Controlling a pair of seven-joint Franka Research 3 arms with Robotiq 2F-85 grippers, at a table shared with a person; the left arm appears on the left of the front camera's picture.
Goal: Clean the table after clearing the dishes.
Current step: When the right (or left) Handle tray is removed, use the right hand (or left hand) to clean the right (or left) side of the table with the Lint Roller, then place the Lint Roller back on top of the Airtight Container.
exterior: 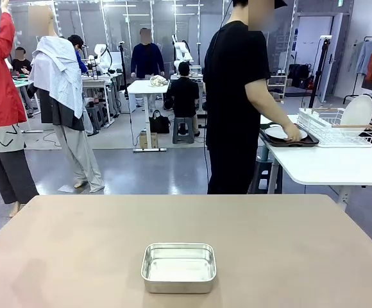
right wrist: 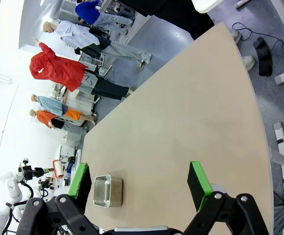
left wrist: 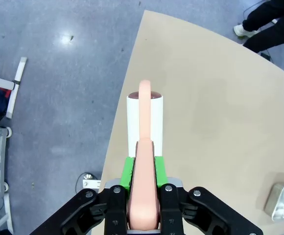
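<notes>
Two tools differ: our left tool (left wrist: 143, 196) pinches a lint roller (left wrist: 144, 132) over the tabletop (left wrist: 215, 112) for cleaning, while our right tool (right wrist: 139, 188) hangs spread.

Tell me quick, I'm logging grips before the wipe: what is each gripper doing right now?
Left gripper: closed on the peach handle of a lint roller.
Right gripper: open, holding nothing, above the table.

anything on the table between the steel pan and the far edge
No, bare tabletop from the pan to the far edge, in the front view.
</notes>
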